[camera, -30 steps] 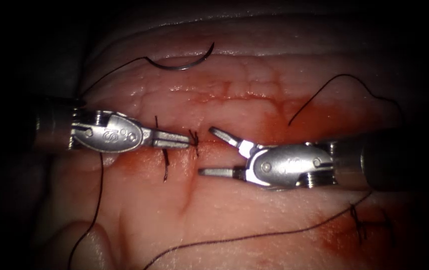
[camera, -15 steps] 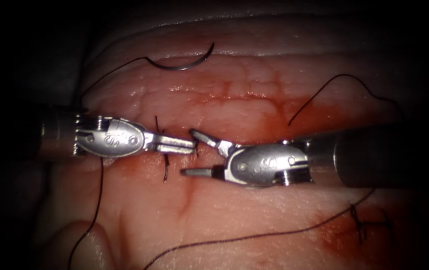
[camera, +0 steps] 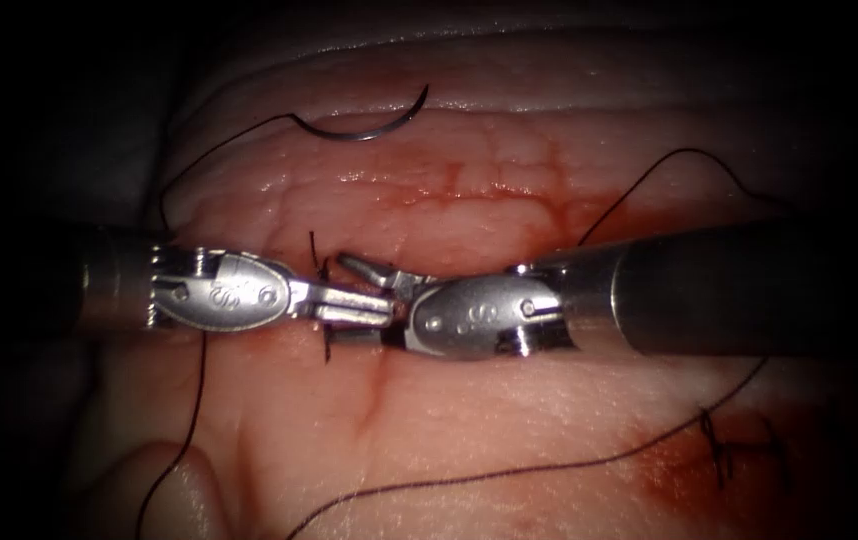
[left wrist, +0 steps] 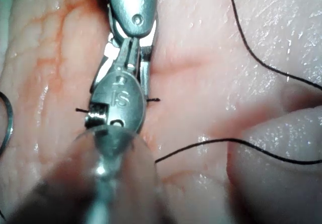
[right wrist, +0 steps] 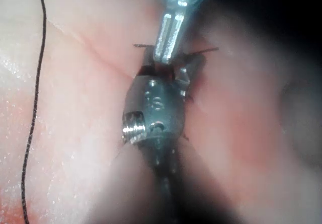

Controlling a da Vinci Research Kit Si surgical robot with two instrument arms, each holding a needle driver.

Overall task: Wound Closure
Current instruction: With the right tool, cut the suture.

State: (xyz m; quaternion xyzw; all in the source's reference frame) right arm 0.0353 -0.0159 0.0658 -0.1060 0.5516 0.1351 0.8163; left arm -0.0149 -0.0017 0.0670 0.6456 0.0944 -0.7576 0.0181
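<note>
Left claw [camera: 374,305] lies along the cut [camera: 469,275], jaws together, tips at the knot [camera: 389,290] of a stitch near mid-wound; it looks clamped on the short thread tail there, though the strand between the jaws is too fine to confirm.

Right claw [camera: 354,300] has closed in from 3 o'clock over the last second. Its jaws stand apart and straddle the left claw's tips: one jaw above at 12 o'clock, the other mostly hidden beneath at 6 o'clock. It holds nothing that I can see. Judgement: left claw holds the tail up for the right tool, the only one able to cut.

Needle [camera: 364,125] lies free on the tissue [camera: 489,180] at 11 o'clock, well apart from both tools, not in the tissue and held by neither. Thread [camera: 189,400] trails from it past the left shaft and across the near tissue.

An older stitch [camera: 719,445] sits at 4 o'clock in red fluid [camera: 599,220]. In the right wrist view the right claw [right wrist: 168,65] hides the knot.
</note>
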